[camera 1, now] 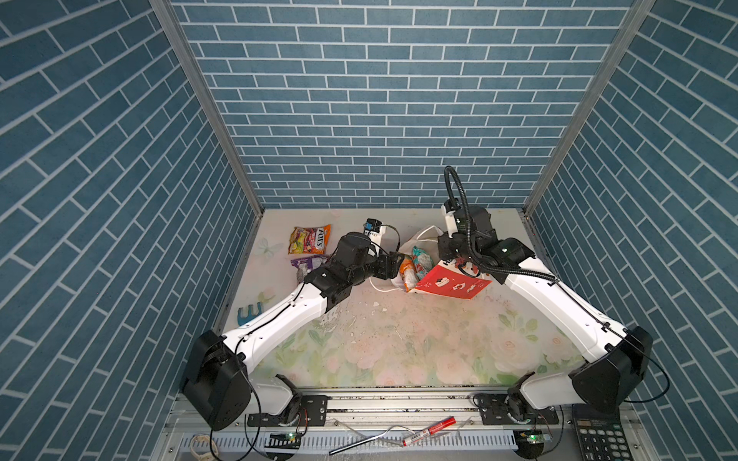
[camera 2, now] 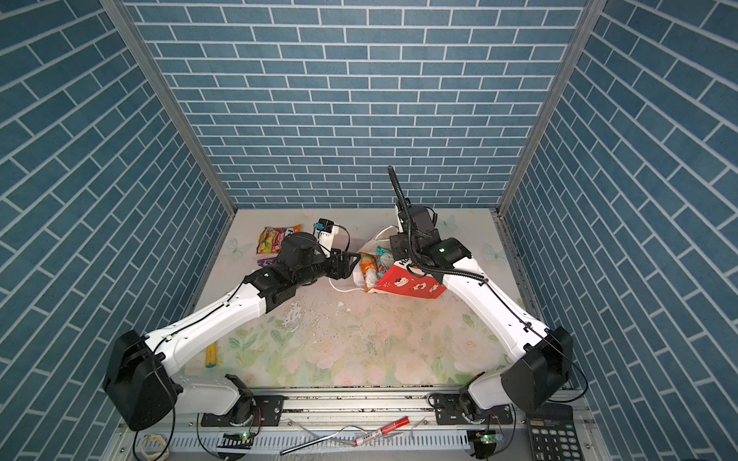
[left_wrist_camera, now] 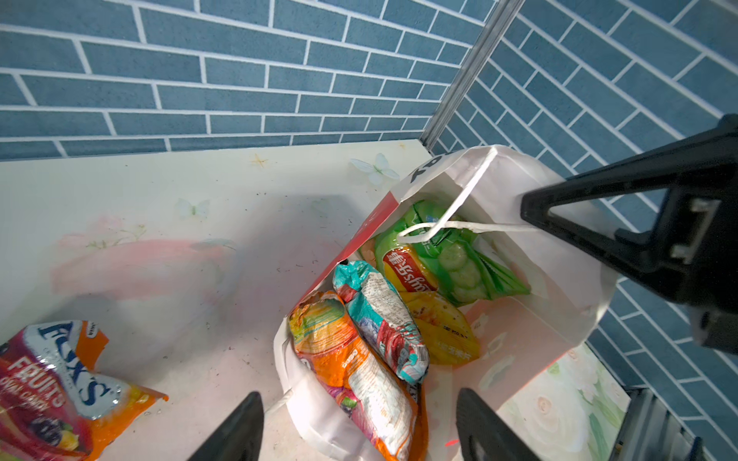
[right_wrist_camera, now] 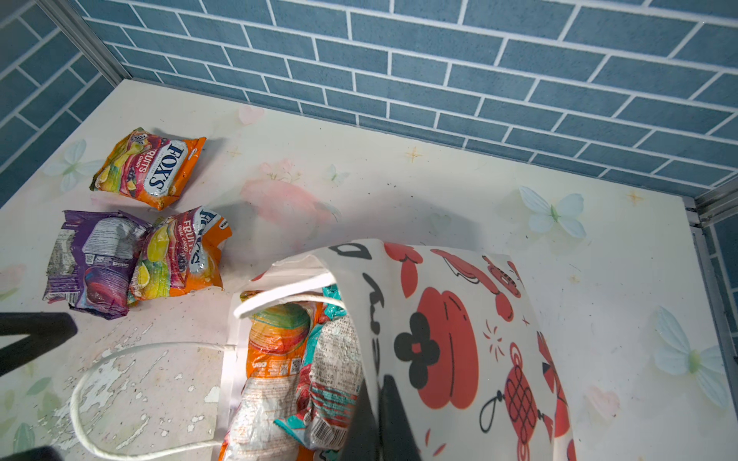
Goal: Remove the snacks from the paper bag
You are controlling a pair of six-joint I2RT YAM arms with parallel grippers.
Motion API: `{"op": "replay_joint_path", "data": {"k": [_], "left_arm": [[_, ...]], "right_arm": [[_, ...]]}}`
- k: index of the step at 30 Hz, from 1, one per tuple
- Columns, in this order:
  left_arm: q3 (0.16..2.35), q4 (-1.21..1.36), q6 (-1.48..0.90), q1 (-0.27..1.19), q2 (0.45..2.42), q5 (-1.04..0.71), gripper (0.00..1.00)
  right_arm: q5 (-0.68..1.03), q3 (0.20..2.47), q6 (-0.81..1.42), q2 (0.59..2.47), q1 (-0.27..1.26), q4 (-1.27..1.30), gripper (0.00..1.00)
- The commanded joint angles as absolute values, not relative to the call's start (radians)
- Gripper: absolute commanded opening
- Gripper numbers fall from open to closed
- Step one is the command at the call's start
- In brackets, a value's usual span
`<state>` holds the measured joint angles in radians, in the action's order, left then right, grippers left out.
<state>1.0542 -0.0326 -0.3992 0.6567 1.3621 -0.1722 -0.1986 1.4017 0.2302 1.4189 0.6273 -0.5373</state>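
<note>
Left gripper (left_wrist_camera: 357, 403), seen from its own wrist: the two dark fingers (left_wrist_camera: 239, 431) stand apart and empty, just short of the mouth of the paper bag (left_wrist_camera: 559, 287). That bag lies on its side on the bench (camera 1: 399, 339), with its mouth turned toward these fingers. Directly ahead, in line with the gap between them, lies the orange packet (left_wrist_camera: 351, 371), its near end at the bag's lip. Its long axis runs away from the fingers into the bag, so the fingers straddle its width. Beside it and parallel lies the teal packet (left_wrist_camera: 379, 319); beyond that is the yellow bag (left_wrist_camera: 443, 331), and deepest the green chip bag (left_wrist_camera: 459, 259). A white cord handle (left_wrist_camera: 459, 227) crosses the mouth over the green bag.

The right gripper (right_wrist_camera: 383, 399) is closed on the bag's upper wall and holds the mouth open. It is thus occupied, and the left arm is both nearer and free.

Outside the bag, off to the side of the left fingers, rest one Fox's bag (right_wrist_camera: 151, 167), a second Fox's bag (right_wrist_camera: 179, 251) and a purple packet (right_wrist_camera: 92, 263).

At least four packets show inside. The likely next move is a short advance and a closure on the orange packet's near end.
</note>
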Motion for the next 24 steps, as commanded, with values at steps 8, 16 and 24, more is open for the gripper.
{"op": "replay_joint_path", "data": {"k": [8, 16, 24], "left_arm": [[1.031, 0.089, -0.467, 0.669, 1.450, -0.258, 0.66], [1.051, 0.058, -0.472, 0.677, 1.493, -0.252, 0.60], [1.069, -0.004, -0.419, 0.690, 1.525, -0.135, 0.60]], "right_arm": [[-0.183, 1.452, 0.259, 1.382, 0.625, -0.411, 0.00], [-0.192, 1.467, 0.231, 1.394, 0.624, -0.415, 0.00], [-0.215, 1.480, 0.204, 1.401, 0.624, -0.428, 0.00]]}}
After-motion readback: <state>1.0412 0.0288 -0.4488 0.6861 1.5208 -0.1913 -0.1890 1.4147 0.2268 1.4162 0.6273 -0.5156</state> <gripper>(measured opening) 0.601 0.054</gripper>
